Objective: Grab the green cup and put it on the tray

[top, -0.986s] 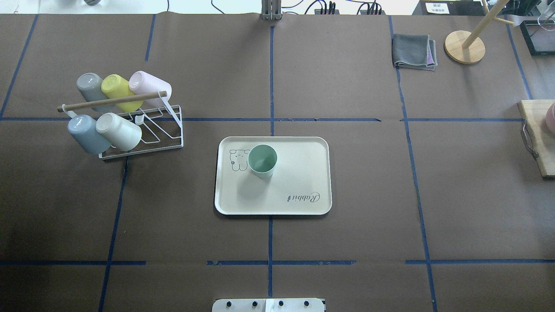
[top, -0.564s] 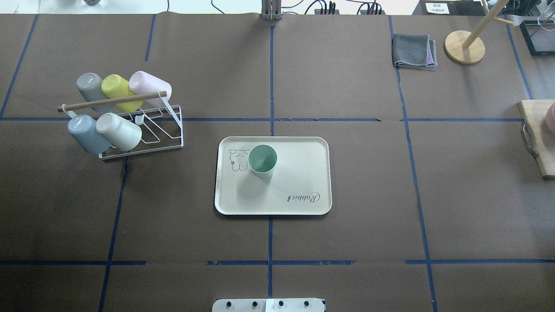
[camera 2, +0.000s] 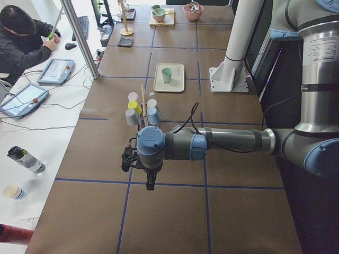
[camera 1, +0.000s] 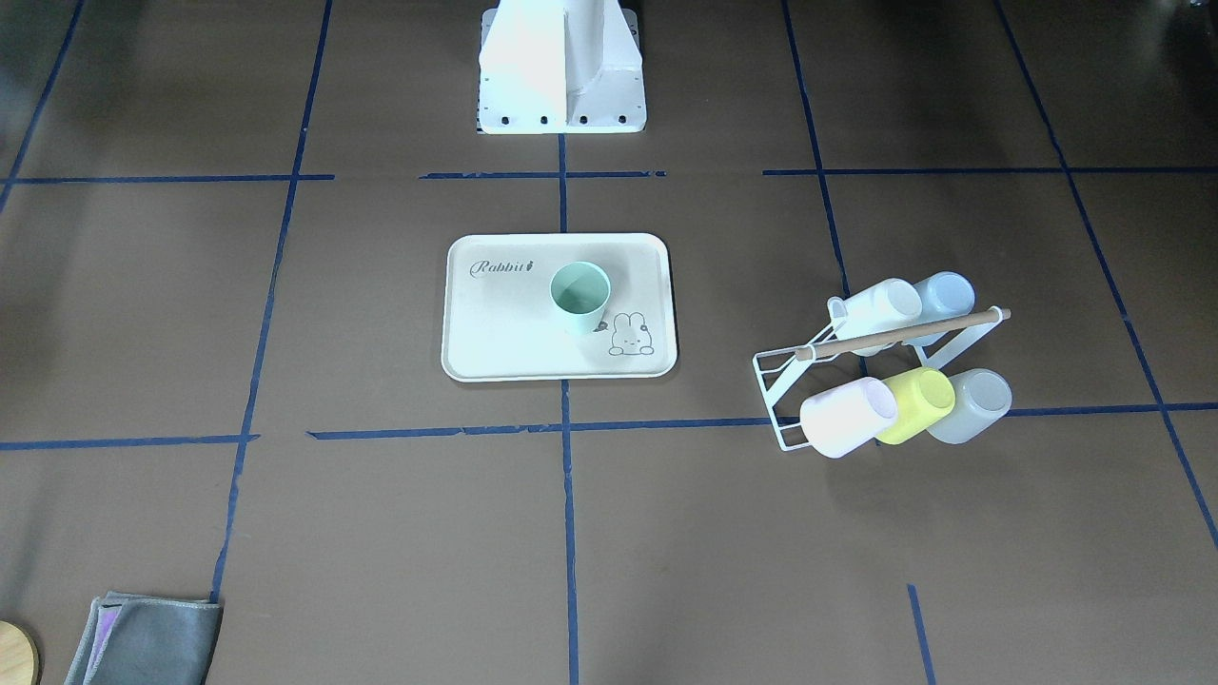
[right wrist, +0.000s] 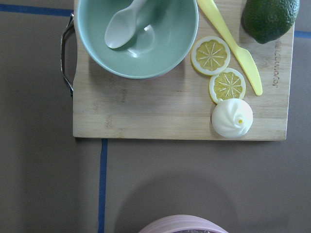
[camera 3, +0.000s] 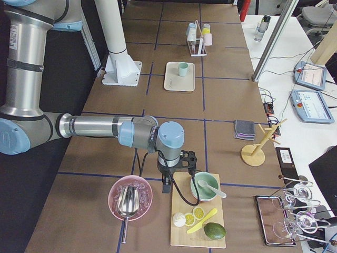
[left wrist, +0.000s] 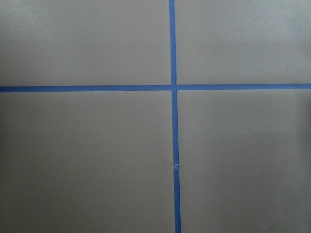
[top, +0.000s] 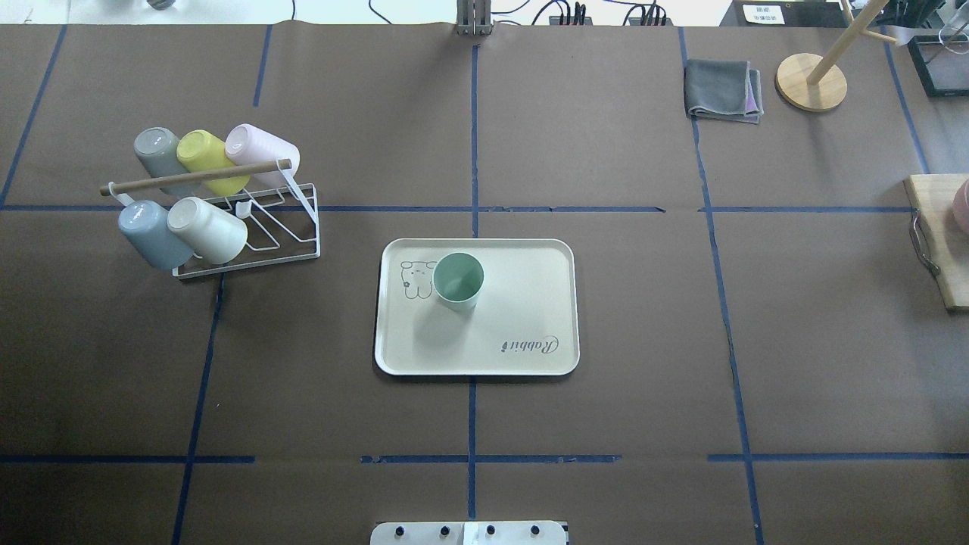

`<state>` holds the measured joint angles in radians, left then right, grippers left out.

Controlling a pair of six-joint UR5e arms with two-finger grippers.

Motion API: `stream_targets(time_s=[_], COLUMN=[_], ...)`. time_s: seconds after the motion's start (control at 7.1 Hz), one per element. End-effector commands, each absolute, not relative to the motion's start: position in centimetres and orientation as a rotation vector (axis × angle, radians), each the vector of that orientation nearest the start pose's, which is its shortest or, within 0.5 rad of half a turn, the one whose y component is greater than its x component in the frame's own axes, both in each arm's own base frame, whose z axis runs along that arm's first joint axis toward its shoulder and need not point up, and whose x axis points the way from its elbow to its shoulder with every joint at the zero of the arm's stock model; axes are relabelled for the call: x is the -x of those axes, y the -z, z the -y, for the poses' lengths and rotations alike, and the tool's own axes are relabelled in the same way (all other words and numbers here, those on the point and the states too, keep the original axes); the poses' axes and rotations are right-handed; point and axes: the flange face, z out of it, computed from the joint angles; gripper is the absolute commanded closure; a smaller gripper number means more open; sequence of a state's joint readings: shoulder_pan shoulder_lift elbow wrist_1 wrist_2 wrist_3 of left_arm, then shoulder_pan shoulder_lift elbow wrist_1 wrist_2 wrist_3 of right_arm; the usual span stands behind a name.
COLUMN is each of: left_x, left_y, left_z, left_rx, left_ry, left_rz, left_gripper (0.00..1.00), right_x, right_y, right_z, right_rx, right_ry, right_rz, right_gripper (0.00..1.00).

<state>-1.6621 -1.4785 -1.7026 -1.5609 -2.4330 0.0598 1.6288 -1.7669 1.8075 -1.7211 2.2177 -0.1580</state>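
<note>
The left arm (camera 2: 233, 141) and right arm (camera 3: 93, 126) stretch out level. The left gripper (camera 2: 150, 183) and right gripper (camera 3: 165, 185) point down, jaw state unclear.

brown paper table cover (left wrist: 87, 160) — fills view | blue tape lines (left wrist: 173, 126) — cross near upper centre

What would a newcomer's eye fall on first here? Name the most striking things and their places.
The green cup stands upright on the tray at the table's centre, beside its bunny print. On the robot's left, a white wire rack holds five tilted pastel cups. Far right, a wooden board carries a green bowl, lemon slices and an avocado.
</note>
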Motion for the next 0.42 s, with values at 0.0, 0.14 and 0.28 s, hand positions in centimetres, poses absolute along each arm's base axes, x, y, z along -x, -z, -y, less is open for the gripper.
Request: stream_targets(time_s=[0.0,0.14,0.28], left_x=[10.57,10.77,10.81], left_y=[-63.30,-63.71,-63.43], left_z=[44.31,44.17,44.34], left_rx=[-0.098,-0.093,-0.100], left_ry=[0.025,0.025,0.022], left_rz=[-0.816,-0.776,-0.772], left_gripper=[0.00,0.00,0.00], right_x=[-9.60,-9.59,-9.59], right_y=[-65.56,-65.33,-65.33], right_z=[39.61,39.65,39.65], right_rx=[0.038,0.035,0.035], right_ry=[0.065,0.064,0.064], right_rz=[0.653,0.654,0.654], right_gripper=[0.00,0.00,0.00])
